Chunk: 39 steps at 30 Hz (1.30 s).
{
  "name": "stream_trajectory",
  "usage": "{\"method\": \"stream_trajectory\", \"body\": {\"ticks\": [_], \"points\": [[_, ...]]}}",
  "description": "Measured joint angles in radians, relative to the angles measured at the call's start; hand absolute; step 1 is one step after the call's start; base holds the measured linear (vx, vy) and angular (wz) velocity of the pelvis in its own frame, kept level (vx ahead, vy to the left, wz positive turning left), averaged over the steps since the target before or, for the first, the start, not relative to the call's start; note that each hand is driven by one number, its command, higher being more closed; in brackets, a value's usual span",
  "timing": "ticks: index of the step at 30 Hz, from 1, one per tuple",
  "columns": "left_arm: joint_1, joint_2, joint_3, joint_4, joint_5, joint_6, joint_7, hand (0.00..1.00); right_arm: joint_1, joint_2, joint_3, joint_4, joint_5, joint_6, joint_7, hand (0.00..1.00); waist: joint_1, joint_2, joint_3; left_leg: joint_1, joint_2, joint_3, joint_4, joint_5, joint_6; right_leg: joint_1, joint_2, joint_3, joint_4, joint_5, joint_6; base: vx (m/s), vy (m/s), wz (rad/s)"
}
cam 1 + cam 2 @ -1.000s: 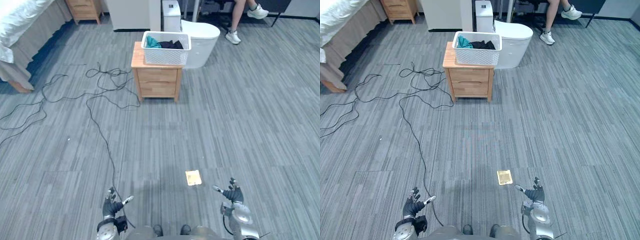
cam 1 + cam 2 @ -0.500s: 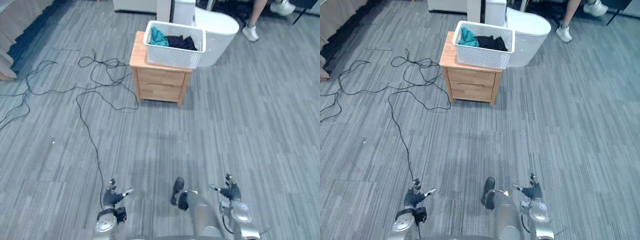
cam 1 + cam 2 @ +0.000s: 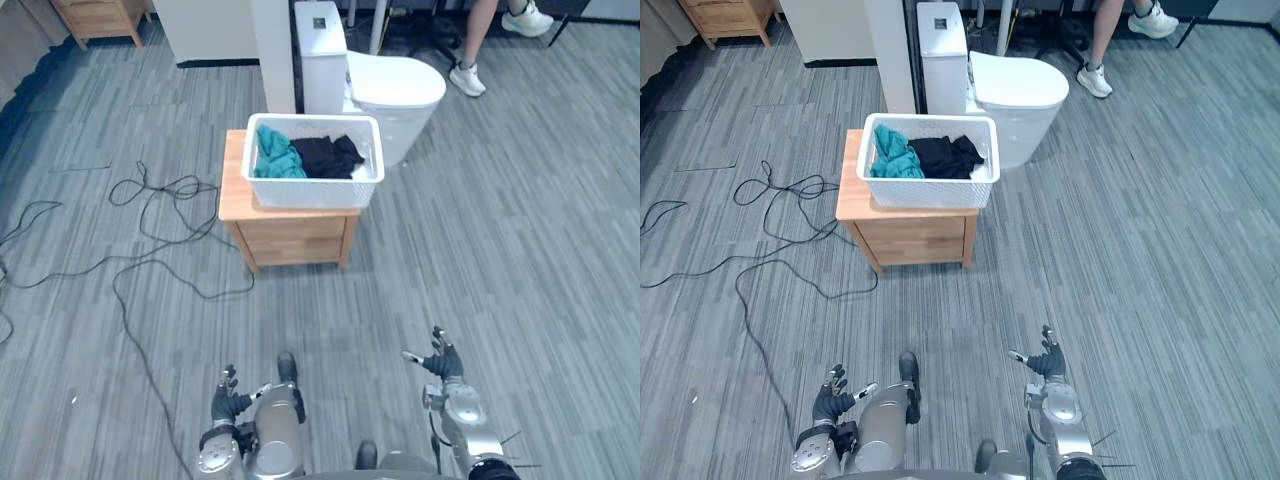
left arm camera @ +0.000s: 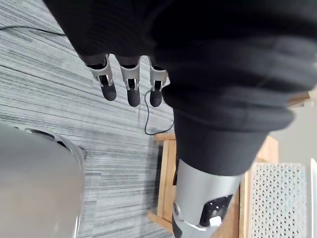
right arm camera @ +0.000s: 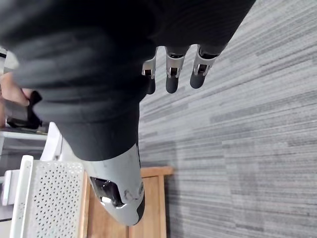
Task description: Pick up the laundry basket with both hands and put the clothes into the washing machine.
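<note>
Laundry basket (image 3: 312, 190), white, sits on a wooden nightstand (image 3: 290, 240) at 12 o'clock, carrying teal and black clothes (image 3: 325, 155). Left hand (image 3: 228, 402) at 7 o'clock and right hand (image 3: 441, 364) at 5 o'clock hang low over the floor (image 3: 520, 250), well apart from the basket. Both have fingers straight and parted and hold nothing.

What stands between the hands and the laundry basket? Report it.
Nothing visible. Bare floor lies between the left hand, the right hand and the laundry basket, which sits on a wooden nightstand ahead.
</note>
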Motion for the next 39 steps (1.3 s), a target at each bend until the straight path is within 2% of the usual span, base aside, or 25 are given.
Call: {"method": "stream_trajectory", "body": {"ticks": [1, 2, 4, 6, 9, 10, 11, 12, 13, 14, 15, 16, 17, 18, 19, 20, 21, 22, 23, 24, 25, 26, 29, 34, 39], "points": [[-0.002, 0.003, -0.002, 0.007, 0.0, 0.002, 0.0, 0.0, 0.004, 0.004, 0.0, 0.001, -0.001, 0.0, 0.0, 0.0, -0.001, -0.002, -0.001, 0.025, -0.015, 0.003, 0.005, -0.023, 0.008, -0.045, -0.03, 0.008, 0.135, 0.019, -0.003, 0.58, 0.342, 0.18], [-0.004, 0.011, -0.011, 0.009, 0.001, 0.011, 0.0, 0.0, 0.008, 0.008, 0.002, 0.003, -0.007, 0.001, 0.002, 0.0, -0.005, -0.003, 0.0, 0.08, -0.046, 0.007, 0.008, -0.053, 0.027, -0.129, -0.074, 0.03, 0.371, 0.035, -0.021, 0.39, 0.184, 0.3], [0.0, 0.021, -0.01, 0.009, 0.001, 0.011, 0.001, 0.0, 0.025, 0.011, 0.013, 0.004, -0.01, 0.004, 0.002, 0.0, -0.023, -0.002, -0.001, 0.183, -0.084, -0.001, -0.026, -0.079, 0.045, -0.2, -0.096, 0.019, 0.515, 0.021, -0.048, 0.47, 0.173, 0.44], [0.006, 0.033, -0.008, 0.008, 0.001, 0.011, 0.002, 0.0, 0.023, 0.011, 0.024, 0.003, -0.019, 0.003, 0.003, 0.0, -0.033, 0.008, -0.001, 0.267, -0.095, -0.013, -0.092, -0.08, 0.048, -0.252, -0.07, -0.01, 0.44, 0.003, -0.045, 0.42, 0.099, 0.29], [0.008, 0.035, -0.01, 0.01, 0.001, 0.009, 0.001, 0.0, 0.017, 0.01, 0.022, 0.003, -0.019, 0.001, 0.003, 0.0, -0.054, 0.012, 0.0, 0.338, -0.09, -0.041, -0.148, -0.083, 0.038, -0.316, -0.001, -0.054, 0.113, 0.002, -0.053, 0.36, 0.016, 0.32], [0.007, 0.035, -0.01, 0.014, 0.001, 0.009, 0.0, 0.0, 0.018, 0.01, 0.018, 0.003, -0.018, 0.002, 0.003, 0.0, -0.056, 0.011, -0.001, 0.353, -0.087, -0.047, -0.156, -0.094, 0.018, -0.32, 0.024, -0.047, -0.037, 0.037, -0.057, 0.33, -0.044, 0.33], [0.008, 0.036, -0.012, 0.035, 0.003, 0.01, 0.0, 0.0, 0.034, 0.011, 0.017, 0.004, -0.018, 0.002, 0.003, 0.0, -0.053, 0.002, -0.005, 0.37, -0.089, -0.048, -0.148, -0.11, -0.009, -0.315, 0.041, -0.029, -0.174, 0.122, -0.07, 0.4, -0.091, 0.32], [0.011, 0.036, -0.014, 0.051, 0.007, 0.011, 0.0, 0.0, 0.042, 0.011, 0.017, 0.004, -0.018, 0.002, 0.003, 0.0, -0.055, -0.007, -0.011, 0.381, -0.093, -0.051, -0.131, -0.128, -0.034, -0.308, 0.045, -0.015, -0.224, 0.216, -0.091, 0.34, -0.116, 0.28], [0.013, 0.037, -0.014, 0.059, 0.011, 0.011, 0.0, 0.0, 0.053, 0.011, 0.016, 0.004, -0.018, 0.002, 0.003, 0.0, -0.055, -0.014, -0.015, 0.386, -0.096, -0.057, -0.115, -0.143, -0.054, -0.3, 0.044, -0.002, -0.222, 0.275, -0.098, 0.37, -0.175, 0.36], [0.011, 0.022, -0.014, 0.074, 0.013, 0.012, -0.001, 0.0, 0.074, 0.001, 0.009, 0.005, -0.018, 0.005, 0.004, 0.0, -0.054, 0.009, -0.022, 0.392, -0.069, -0.075, -0.075, -0.172, -0.08, -0.291, 0.053, -0.016, -0.187, 0.273, -0.097, 0.35, -0.201, 0.34], [0.02, 0.008, -0.013, 0.073, 0.023, 0.01, -0.002, 0.0, 0.098, 0.004, 0.007, -0.008, -0.018, 0.005, 0.004, 0.0, -0.053, 0.019, -0.028, 0.366, -0.038, -0.08, 0.014, -0.189, -0.108, -0.269, 0.07, -0.034, -0.19, 0.216, -0.105, 0.33, -0.212, 0.31], [0.021, 0.004, -0.012, 0.073, 0.025, 0.011, -0.002, 0.0, 0.104, 0.005, 0.007, -0.015, -0.018, 0.005, 0.004, 0.0, -0.053, 0.024, -0.026, 0.334, -0.018, -0.084, 0.088, -0.192, -0.116, -0.261, 0.08, -0.041, -0.195, 0.206, -0.11, 0.26, -0.231, 0.21], [0.022, -0.009, -0.01, 0.071, 0.031, 0.011, -0.003, 0.0, 0.112, 0.003, 0.006, -0.038, -0.018, 0.005, 0.004, 0.0, -0.053, 0.044, -0.027, 0.254, 0.037, -0.082, 0.279, -0.174, -0.147, -0.231, 0.111, -0.056, -0.217, 0.194, -0.118, 0.27, -0.21, 0.08], [0.023, -0.019, -0.009, 0.061, 0.031, 0.009, -0.006, 0.0, 0.118, 0.004, 0.005, -0.051, -0.018, 0.005, 0.003, 0.0, -0.05, 0.057, -0.026, 0.199, 0.081, -0.08, 0.399, -0.153, -0.177, -0.197, 0.136, -0.056, -0.235, 0.188, -0.131, 0.27, -0.184, -0.08], [0.027, -0.022, -0.009, 0.063, 0.031, 0.008, -0.01, 0.0, 0.116, 0.006, 0.002, -0.049, -0.017, 0.005, 0.003, 0.0, -0.049, 0.063, -0.027, 0.173, 0.113, -0.076, 0.458, -0.157, -0.182, -0.174, 0.153, -0.053, -0.245, 0.185, -0.139, 0.3, -0.116, -0.29], [0.025, -0.022, -0.009, 0.064, 0.03, 0.008, -0.02, 0.0, 0.111, 0.012, 0.0, -0.048, -0.016, 0.004, 0.003, 0.0, -0.046, 0.058, -0.028, 0.166, 0.123, -0.073, 0.432, -0.175, -0.152, -0.151, 0.158, -0.041, -0.257, 0.187, -0.142, 0.26, -0.082, -0.48], [0.023, -0.022, -0.01, 0.065, 0.03, 0.008, -0.021, 0.0, 0.102, 0.015, -0.008, -0.047, -0.016, 0.004, 0.003, 0.0, -0.046, 0.053, -0.027, 0.164, 0.118, -0.075, 0.342, -0.184, -0.139, -0.14, 0.158, -0.018, -0.271, 0.192, -0.138, 0.25, -0.06, -0.52], [0.02, -0.023, -0.01, 0.067, 0.03, 0.009, -0.021, 0.0, 0.096, 0.016, -0.015, -0.047, -0.016, 0.004, 0.002, 0.0, -0.044, 0.053, -0.028, 0.164, 0.111, -0.086, 0.282, -0.184, -0.138, -0.138, 0.157, -0.005, -0.278, 0.195, -0.135, 0.24, 0.024, -0.6], [0.014, -0.024, -0.01, 0.067, 0.03, 0.009, -0.021, 0.0, 0.085, 0.014, -0.025, -0.045, -0.016, 0.003, 0.001, 0.0, -0.042, 0.055, -0.029, 0.165, 0.089, -0.124, 0.144, -0.181, -0.14, -0.137, 0.155, 0.018, -0.294, 0.202, -0.125, 0.22, 0.107, -0.54], [0.01, -0.025, -0.012, 0.068, 0.03, 0.009, -0.021, 0.0, 0.08, 0.007, -0.04, -0.039, -0.016, 0.003, 0.0, 0.0, -0.042, 0.072, -0.039, 0.179, 0.071, -0.17, -0.003, -0.153, -0.147, -0.138, 0.155, 0.032, -0.305, 0.208, -0.114, 0.22, 0.14, -0.51], [0.01, -0.025, -0.012, 0.069, 0.03, 0.008, -0.02, 0.0, 0.08, -0.002, -0.042, -0.038, -0.016, 0.003, -0.001, 0.0, -0.041, 0.075, -0.04, 0.187, 0.071, -0.179, -0.053, -0.082, -0.142, -0.137, 0.159, 0.045, -0.308, 0.208, -0.107, 0.2, 0.161, -0.49], [0.008, -0.02, -0.01, 0.079, 0.029, 0.009, -0.019, 0.0, 0.082, -0.001, -0.049, -0.036, -0.016, 0.004, -0.003, 0.0, -0.032, 0.064, -0.042, 0.215, 0.058, -0.155, -0.083, -0.053, -0.125, -0.124, 0.149, 0.061, -0.327, 0.216, -0.09, 0.17, 0.122, -0.33], [0.009, -0.007, -0.011, 0.073, 0.03, 0.009, -0.019, 0.0, 0.114, 0.004, -0.06, -0.05, -0.016, 0.003, -0.003, 0.0, -0.033, 0.043, -0.055, 0.253, 0.02, -0.146, -0.127, -0.048, -0.114, -0.078, 0.117, 0.067, -0.392, 0.226, -0.073, 0.16, 0.145, -0.03], [0.038, 0.017, -0.004, -0.065, 0.039, 0.01, -0.016, 0.0, 0.097, -0.002, -0.11, -0.153, -0.017, 0.001, -0.042, 0.0, -0.031, 0.044, -0.06, 0.287, -0.018, -0.126, -0.209, -0.022, -0.082, -0.07, 0.094, 0.077, -0.432, 0.241, -0.05, 0.07, 0.072, -0.04], [0.037, 0.047, 0.054, -0.176, 0.039, 0.007, 0.002, 0.0, 0.043, -0.029, -0.123, -0.189, -0.017, -0.002, -0.063, 0.0, -0.03, 0.047, -0.081, 0.311, -0.033, -0.124, -0.28, 0.009, -0.081, -0.067, 0.092, 0.079, -0.478, 0.262, -0.044, 0.01, 0.005, -0.03]]}}
